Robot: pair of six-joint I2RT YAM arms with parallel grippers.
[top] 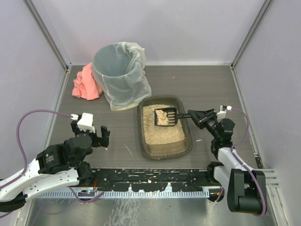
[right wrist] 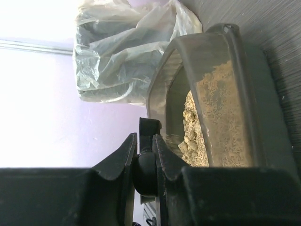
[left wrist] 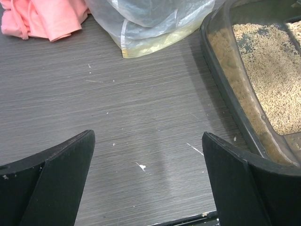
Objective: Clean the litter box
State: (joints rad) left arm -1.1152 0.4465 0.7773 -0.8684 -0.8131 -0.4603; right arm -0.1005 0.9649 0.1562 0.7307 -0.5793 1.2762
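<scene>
The litter box (top: 165, 149), a dark tray with beige litter, lies mid-table; it also shows in the left wrist view (left wrist: 225, 89) and the right wrist view (right wrist: 254, 94). My right gripper (top: 194, 114) is shut on the handle of the black slotted scoop (top: 165, 116), which is held over the box's far half with litter clumps in it. In the right wrist view the gripper (right wrist: 145, 141) clamps the scoop handle (right wrist: 146, 167). My left gripper (top: 96, 132) is open and empty, left of the box, over bare table (left wrist: 148, 141).
The round grey bin with a clear liner (top: 117, 70) stands behind the box at the left; its liner shows in both wrist views (left wrist: 150, 23) (right wrist: 122, 56). A pink cloth (top: 85, 84) lies left of the bin. Walls enclose the table on three sides.
</scene>
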